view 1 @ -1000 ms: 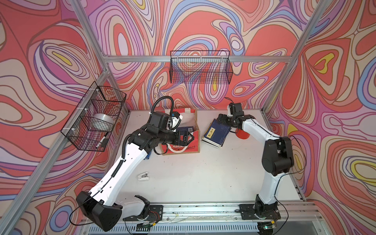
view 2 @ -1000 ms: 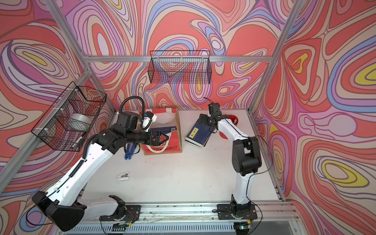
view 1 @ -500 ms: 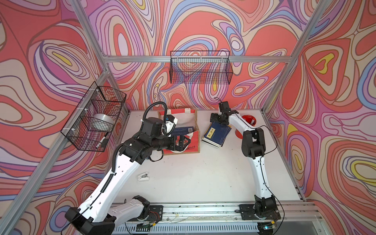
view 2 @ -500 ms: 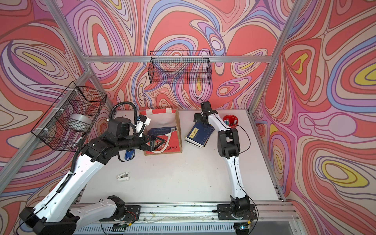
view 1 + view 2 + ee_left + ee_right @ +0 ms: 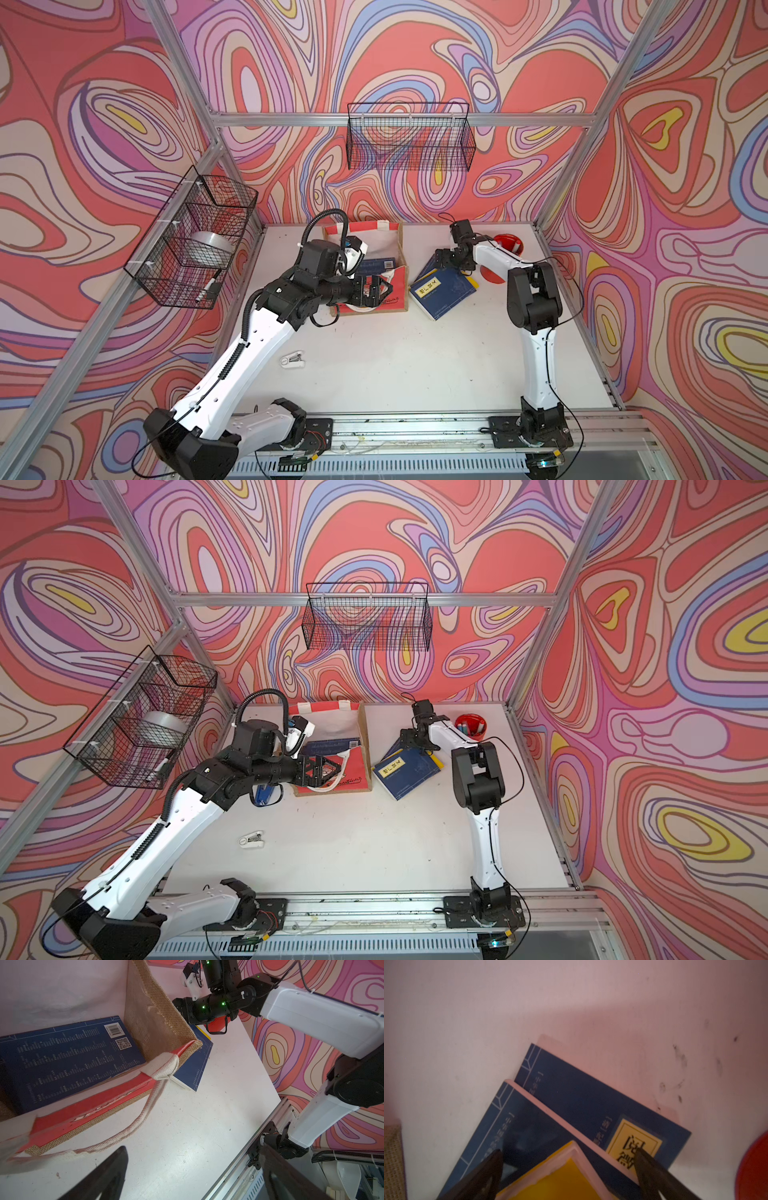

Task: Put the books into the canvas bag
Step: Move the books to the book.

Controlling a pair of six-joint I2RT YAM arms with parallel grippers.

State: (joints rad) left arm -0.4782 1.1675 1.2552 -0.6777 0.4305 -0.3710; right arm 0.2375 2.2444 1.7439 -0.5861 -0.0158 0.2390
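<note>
The canvas bag [image 5: 400,249] [image 5: 363,733] stands at the back centre with its mouth up. One navy book [image 5: 374,265] [image 5: 62,1059] lies inside it, barcode side showing. Right of the bag, more books [image 5: 442,289] [image 5: 405,771] lie stacked on the table, yellow label up. My left gripper [image 5: 376,291] [image 5: 192,1149] is open and empty over the bag's red front panel and rope handle [image 5: 145,1109]. My right gripper [image 5: 442,259] [image 5: 568,1151] is open down at the stack's far corner, its fingers [image 5: 488,1174] either side of a yellow corner, pushing the top books askew.
A red pen cup [image 5: 508,243] stands behind the right arm. A small white stapler-like item [image 5: 292,359] lies at the front left, and a blue tool [image 5: 264,793] sits under the left arm. Wire baskets [image 5: 409,137] [image 5: 195,241] hang on the back and left walls.
My right gripper has come down onto the stack's far corner. The left arm's elbow has dropped towards the front, while its gripper stays at the bag's front.
</note>
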